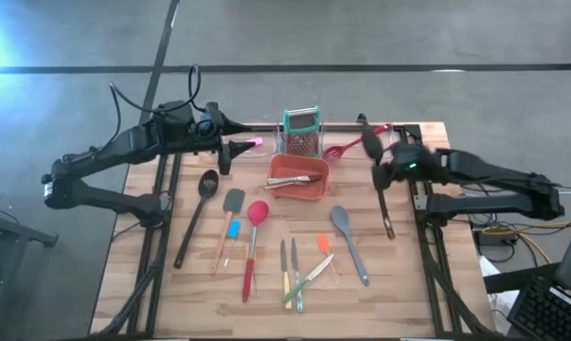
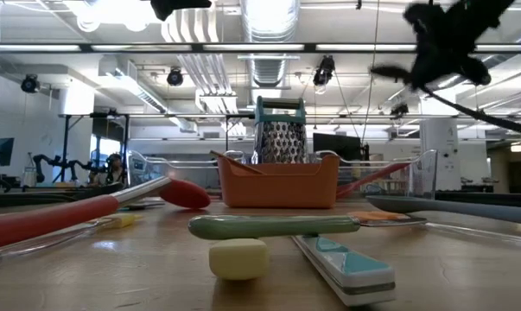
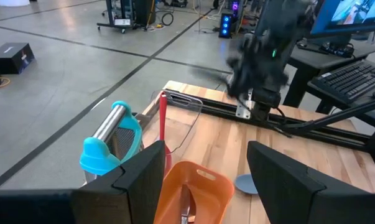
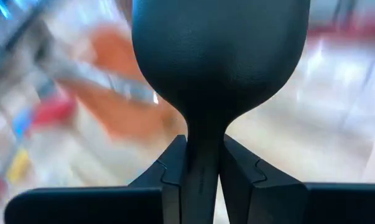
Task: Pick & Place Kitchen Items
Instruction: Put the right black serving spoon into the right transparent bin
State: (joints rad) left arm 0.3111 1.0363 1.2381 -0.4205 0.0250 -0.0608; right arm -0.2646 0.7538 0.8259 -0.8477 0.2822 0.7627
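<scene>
R gripper (image 4: 203,165) is clamped on black spoon (image 4: 219,56) at its neck, lifted right of orange bin (image 1: 297,183). Light, stiff, slick plastic, prob pivots. L gripper (image 3: 206,177) open, empty.

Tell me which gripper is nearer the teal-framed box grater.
Left. The left gripper hovers just beside the teal-framed box grater; the right gripper, clamped on a black spoon, sits farther off on the other side.
</scene>
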